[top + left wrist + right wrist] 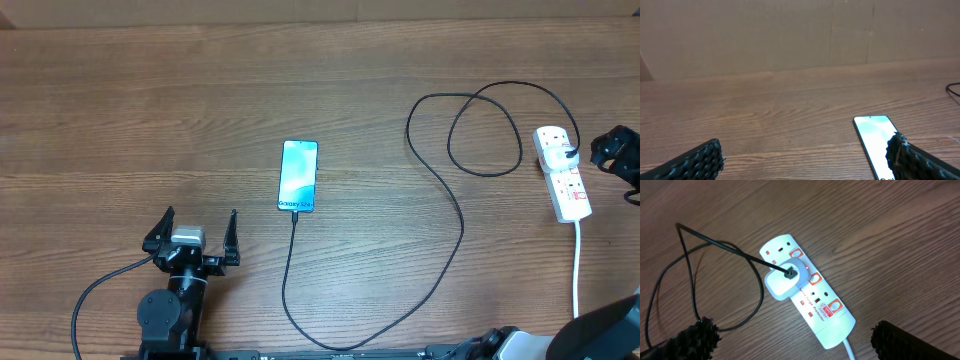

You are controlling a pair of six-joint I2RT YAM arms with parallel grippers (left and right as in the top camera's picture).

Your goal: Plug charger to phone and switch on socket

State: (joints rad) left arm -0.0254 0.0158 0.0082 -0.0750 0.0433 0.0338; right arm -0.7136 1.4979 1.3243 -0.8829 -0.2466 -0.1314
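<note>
The table (120,110) is bare wood to the left of the phone, with open room on every side of the left arm. A brown cardboard wall (790,35) closes off the far edge.

The left gripper (200,222) sits near the front edge, left of centre. Its fingers (695,162) are spread wide apart, holding nothing and touching nothing.

The phone (298,176) lies flat just to the right of it and a little farther away, screen lit, long side running near to far. In the left wrist view the right-hand finger covers the phone's near corner.

The charger (455,205) runs from the phone's near end. It dips toward the front edge, swings right and away, then makes two overlapping loops at the far right. It ends in a white adapter (782,282) seated in the socket (827,312).

The socket lies flat near the right edge, its white lead (577,265) trailing toward the front. Its red switches (814,279) run along one side; I cannot tell which way any of them is set.

The right gripper (792,330) is at the right edge, just right of the socket. Its fingers are wide apart and empty, above the strip without touching it. There is little room between the socket and the table's right edge.
</note>
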